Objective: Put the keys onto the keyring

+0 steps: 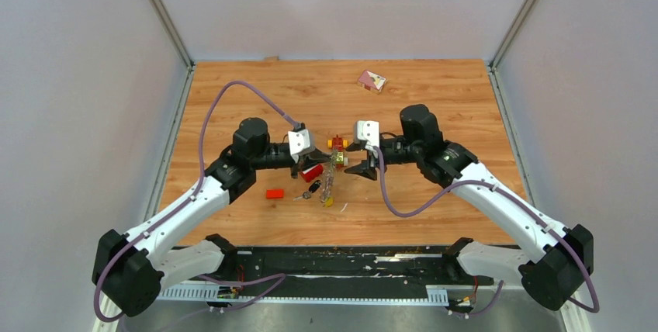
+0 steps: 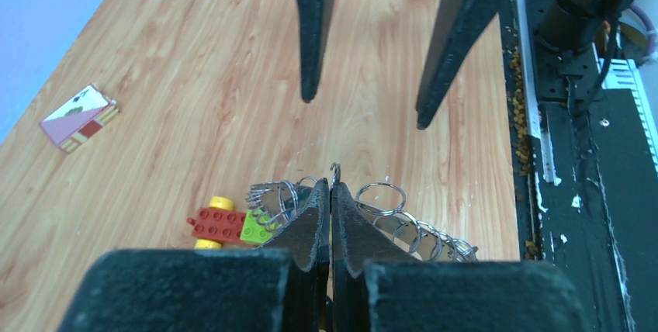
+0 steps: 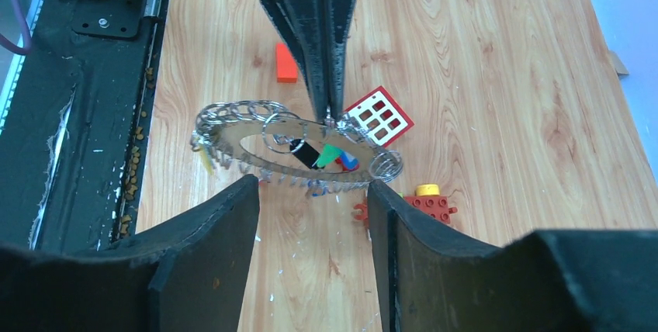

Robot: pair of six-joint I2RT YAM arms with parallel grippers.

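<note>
The keyring (image 3: 233, 126), a big thin ring rimmed with small silver rings, hangs in the air between my two grippers. My left gripper (image 2: 331, 186) is shut on its rim; the ring shows on both sides of the jaws (image 2: 392, 208) and in the top view (image 1: 330, 181). My right gripper (image 3: 310, 188) is open and empty, facing the ring just short of it. Keys with black, green, blue and red heads (image 3: 322, 155) show through the ring; in the top view only the black one lies on the table (image 1: 310, 190). A yellow head (image 1: 328, 202) is at the ring's low end.
A red-and-yellow toy car (image 1: 337, 143) sits just behind the grippers. A red window piece (image 3: 378, 115) and a red brick (image 1: 275, 193) lie by the left gripper. A small card box (image 1: 371, 80) lies at the far side. The black base rail (image 1: 326, 258) runs along the near edge.
</note>
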